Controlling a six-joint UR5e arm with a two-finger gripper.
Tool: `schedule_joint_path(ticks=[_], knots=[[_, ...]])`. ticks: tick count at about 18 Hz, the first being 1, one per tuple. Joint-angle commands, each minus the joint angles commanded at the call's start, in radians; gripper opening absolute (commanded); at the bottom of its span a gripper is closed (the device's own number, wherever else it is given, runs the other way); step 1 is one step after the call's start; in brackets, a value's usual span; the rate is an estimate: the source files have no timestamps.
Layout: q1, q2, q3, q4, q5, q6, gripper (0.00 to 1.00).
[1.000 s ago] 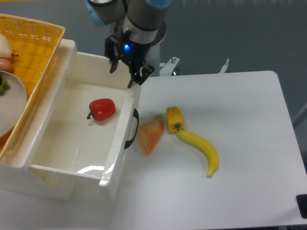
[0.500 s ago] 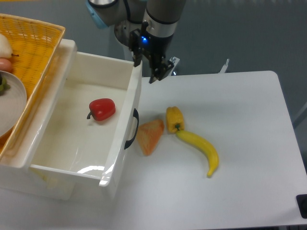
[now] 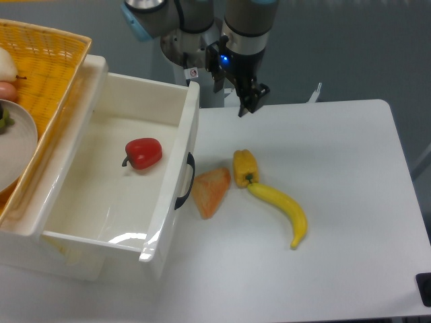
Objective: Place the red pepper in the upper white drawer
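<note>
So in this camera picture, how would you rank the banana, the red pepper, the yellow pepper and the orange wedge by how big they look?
1. banana, clearly the longest.
2. orange wedge and red pepper: these look about alike, so I won't rank them.
3. yellow pepper, smallest.

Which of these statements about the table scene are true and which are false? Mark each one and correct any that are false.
1. The red pepper lies inside the upper white drawer. True.
2. The gripper holds the red pepper. False: it holds nothing and hangs over the table, to the right of the drawer.
3. The yellow pepper lies in the drawer. False: it lies on the table, touching the banana.
4. The orange wedge lies on the table between the drawer's front and the yellow pepper. True.
5. The drawer is pushed shut. False: it stands open.
</note>
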Motion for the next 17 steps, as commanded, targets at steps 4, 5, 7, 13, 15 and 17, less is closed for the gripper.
schedule_joint_path(ticks=[4, 5, 7, 13, 15, 17], knots=[[0.002, -0.008, -0.002, 0.002, -0.002, 0.0, 0.96], [0.003, -0.009, -0.002, 0.002, -0.003, 0.0, 0.99], [0.002, -0.017, -0.002, 0.003, -0.003, 0.0, 1.0], [-0.006, -0.04, -0.003, 0.06, -0.005, 0.012, 1.0], [-0.006, -0.054, -0.005, 0.089, -0.008, 0.011, 1.0], [-0.005, -0.058, -0.009, 0.097, -0.008, 0.011, 1.0]])
